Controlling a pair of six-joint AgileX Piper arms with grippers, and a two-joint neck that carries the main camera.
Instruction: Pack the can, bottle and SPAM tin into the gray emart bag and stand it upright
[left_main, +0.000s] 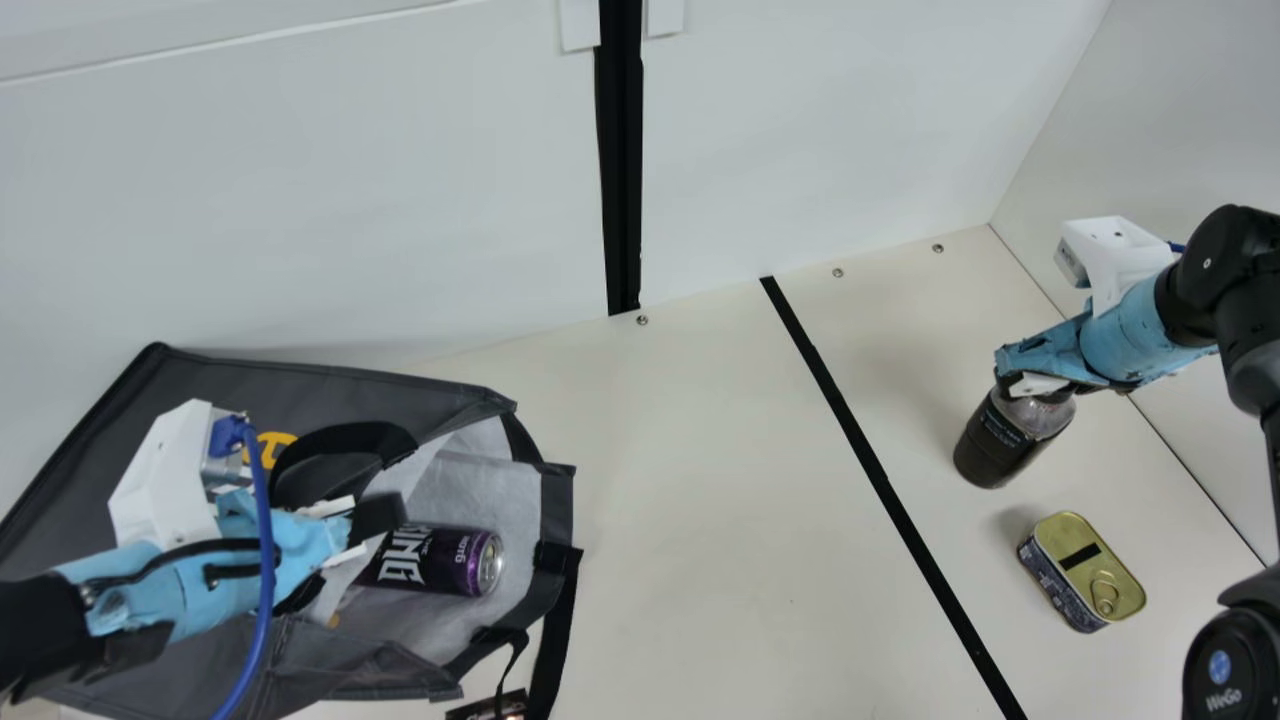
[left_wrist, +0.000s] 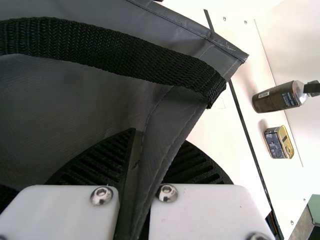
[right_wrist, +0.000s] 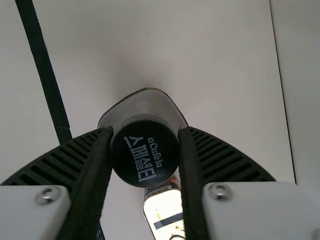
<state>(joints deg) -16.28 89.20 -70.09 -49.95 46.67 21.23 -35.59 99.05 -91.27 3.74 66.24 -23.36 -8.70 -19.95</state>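
Bag (left_main: 330, 388), can (left_main: 440, 560) inside (purple), left gripper (left_main: 362, 530) pinching bag fabric, right gripper (left_main: 1032, 386) clasping bottle (left_main: 1003, 440)

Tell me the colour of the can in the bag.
Purple and black, clearest in the main view.

Walls: white back wall (left_main: 300, 200) and side wall (left_main: 1180, 110) meet in a corner.
Bar: black bar (left_main: 622, 150) down the back wall.
Desk: cream desk (left_main: 720, 500), long black stripe (left_main: 868, 455), little round screws (left_main: 838, 272).
Light: soft, with pale shadows.
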